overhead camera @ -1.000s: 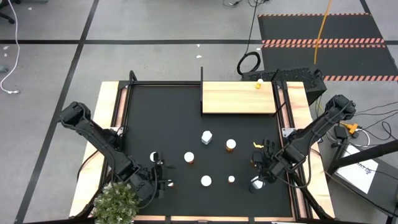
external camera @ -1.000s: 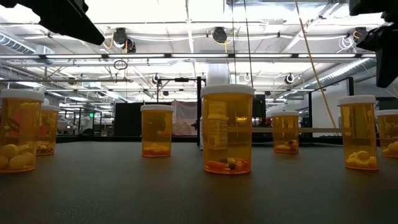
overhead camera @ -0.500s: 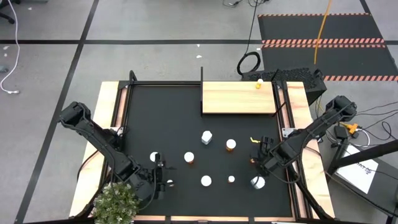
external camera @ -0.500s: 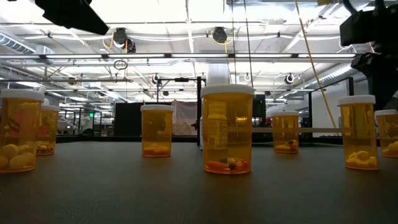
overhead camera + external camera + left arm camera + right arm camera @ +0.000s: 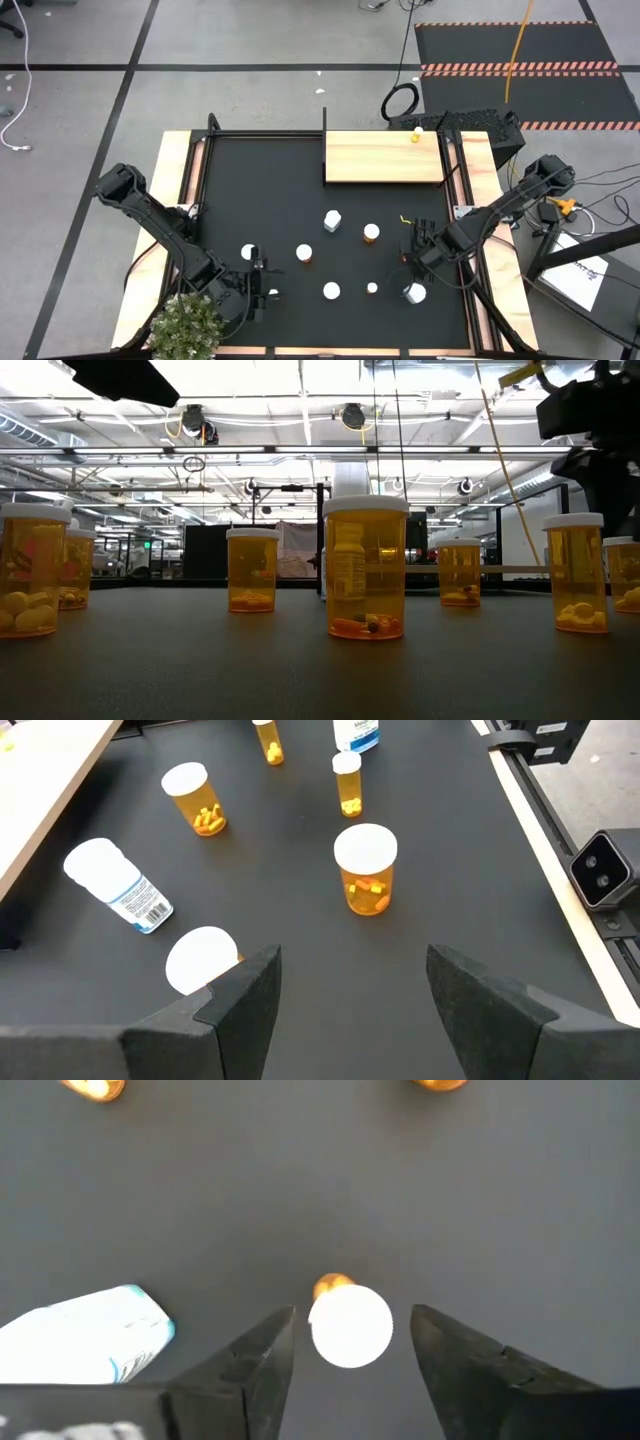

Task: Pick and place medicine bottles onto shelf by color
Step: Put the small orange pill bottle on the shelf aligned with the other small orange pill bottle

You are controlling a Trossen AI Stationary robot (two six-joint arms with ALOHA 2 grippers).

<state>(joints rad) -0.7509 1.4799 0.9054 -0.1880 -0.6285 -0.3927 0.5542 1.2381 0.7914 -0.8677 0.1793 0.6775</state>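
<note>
Several white-capped medicine bottles stand on the black mat (image 5: 260,190). Most are orange (image 5: 371,233), and a white one (image 5: 414,293) stands near the right. One small orange bottle (image 5: 416,134) stands on the light-wood shelf (image 5: 385,158) at the far right. My right gripper (image 5: 408,251) is open and raised above the mat. In its wrist view a small orange bottle's white cap (image 5: 350,1325) shows between its fingers, below them and untouched. My left gripper (image 5: 262,286) is open and empty at the near left, and an orange bottle (image 5: 367,868) stands ahead of it.
A green plant (image 5: 186,326) stands at the near left corner beside my left arm. The mat's black frame rails (image 5: 457,180) run along both sides. A white bottle (image 5: 118,886) and another cap (image 5: 200,960) are close to my left gripper's finger. In the low view the bottles stand in a row (image 5: 365,568).
My right gripper has gone a short way toward the table's far edge and away from the white bottle near the right, and it stays open. The bottles have not moved.
</note>
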